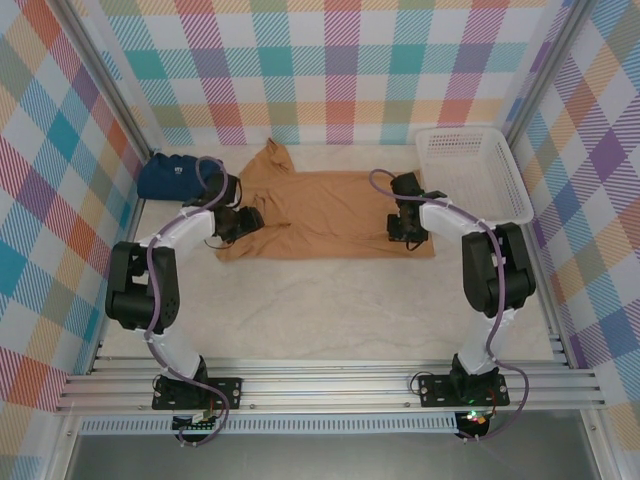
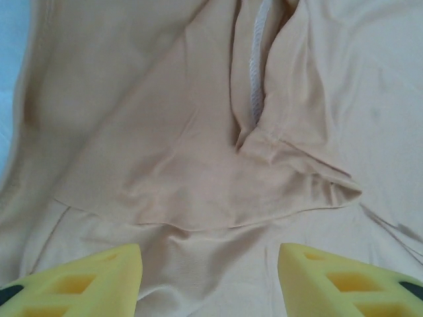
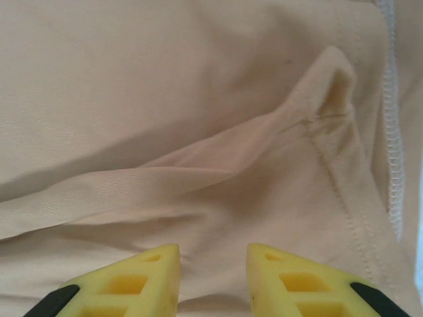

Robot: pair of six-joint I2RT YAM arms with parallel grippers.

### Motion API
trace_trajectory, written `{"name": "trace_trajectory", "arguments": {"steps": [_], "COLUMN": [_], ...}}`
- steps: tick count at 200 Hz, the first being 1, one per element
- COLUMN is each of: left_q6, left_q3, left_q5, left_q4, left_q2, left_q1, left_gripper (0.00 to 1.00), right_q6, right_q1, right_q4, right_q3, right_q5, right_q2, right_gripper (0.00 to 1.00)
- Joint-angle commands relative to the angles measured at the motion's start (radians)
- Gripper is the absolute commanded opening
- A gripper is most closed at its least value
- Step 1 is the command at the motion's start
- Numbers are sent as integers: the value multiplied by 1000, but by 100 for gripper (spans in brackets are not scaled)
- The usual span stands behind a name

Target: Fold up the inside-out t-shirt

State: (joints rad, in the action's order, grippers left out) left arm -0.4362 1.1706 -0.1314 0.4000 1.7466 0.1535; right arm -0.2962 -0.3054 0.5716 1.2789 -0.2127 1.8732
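- The inside-out t-shirt (image 1: pixel 330 215) lies spread across the middle of the table (image 1: pixel 330 320). Its white serged seam (image 2: pixel 256 79) faces up, and a bunched corner (image 1: pixel 272 158) points toward the back wall.
- We see the left gripper (image 1: pixel 243 222) over the shirt's left edge. Its jaws stand well apart with nothing between them, and cloth lies beneath its yellow fingers (image 2: pixel 86 281).
- We see the right gripper (image 1: pixel 405 230) over the shirt's right edge. Its jaws are apart by a narrower gap and are likewise empty.
- Risk, in our judgement: the cloth beneath each gripper is already doubled. A shallow pinch may take only the upper layer, so the lower one would stay behind and the fold would skew.
- Risk: if the two arms lift unevenly, the soft fabric may drag or wrinkle, and the bunched corner may tuck under.
- Risk: the folded navy shirt (image 1: pixel 168 178) sits just beside the left arm, and a wide sweep could catch it.
- The surface is a pale, finely textured table top, with a white basket (image 1: pixel 470 131) at the back right.
- The room consists of pastel plaid walls (image 1: pixel 340 70) on three sides. An aluminium rail (image 1: pixel 330 385) at the near edge carries both arm bases.
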Motion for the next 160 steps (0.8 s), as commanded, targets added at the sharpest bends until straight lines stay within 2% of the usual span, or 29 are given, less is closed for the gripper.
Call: {"name": "trace_trajectory", "arguments": {"steps": [1,40,115,141,160], "left_q6": [-4,25,-7,-30,-33], "left_q3": [-19,-83,-473,-522,-493], "left_q5": [-10,98,136,128,103], "left_q4": [-79,-66,-48,-34,-29], "left_q2": [51,63,-212,-292,-342], "left_q1": [-4,-8,-8,-6,-6], "left_gripper": [57,57,57,57,58], "right_q6": [36,43,-20,-22,-15], "right_q1": [21,23,17,16,9], "right_q4": [74,124,200,221,207], "right_q3": [12,-6,-186,-195,-182], "right_q5": [-77,-140,-141,-160,-106], "right_q2": [41,70,-39,-79,-126], "right_gripper": [32,32,32,33,34]}}
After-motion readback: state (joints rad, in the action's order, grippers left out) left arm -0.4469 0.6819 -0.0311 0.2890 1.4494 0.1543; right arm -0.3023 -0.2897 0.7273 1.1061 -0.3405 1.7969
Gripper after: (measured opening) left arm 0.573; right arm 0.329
